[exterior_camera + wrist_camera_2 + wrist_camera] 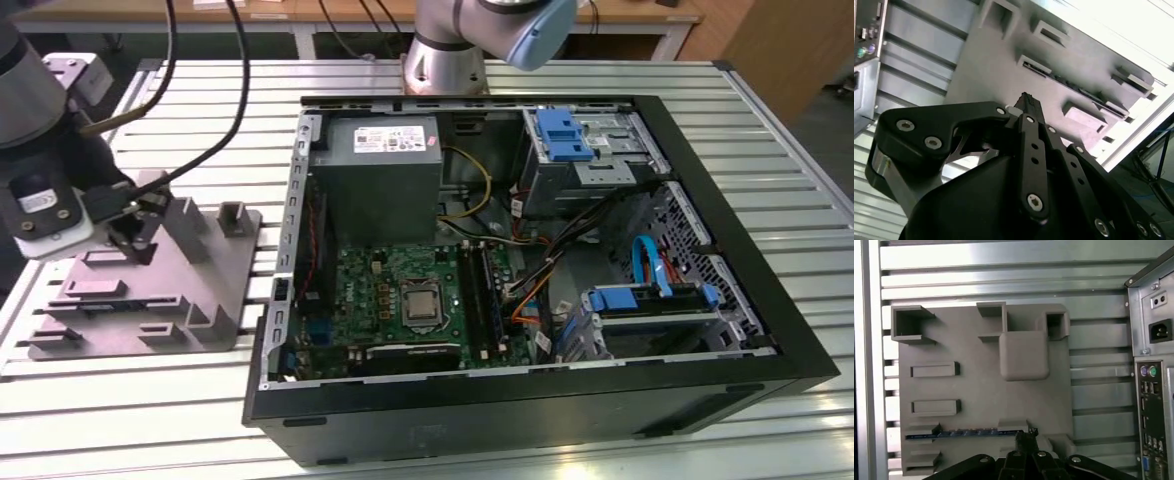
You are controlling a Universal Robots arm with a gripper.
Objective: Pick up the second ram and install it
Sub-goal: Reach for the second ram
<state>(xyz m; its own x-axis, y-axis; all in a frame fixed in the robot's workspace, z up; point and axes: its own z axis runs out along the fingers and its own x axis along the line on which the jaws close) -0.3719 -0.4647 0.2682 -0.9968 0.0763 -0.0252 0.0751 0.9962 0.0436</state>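
The gripper (1027, 436) has its fingers drawn together with nothing between them. It hovers just above one end of the second ram (969, 432), which stands on edge in a slot of the grey fixture (220, 270) at the exterior view's left. Descending like this, the tips would likely strike the stick's edge. A grip this near its end could tilt it and jam it in the slot.

raised fixture blocks (934, 407) crowd ram (969, 432), computer case (1154, 390) close beside
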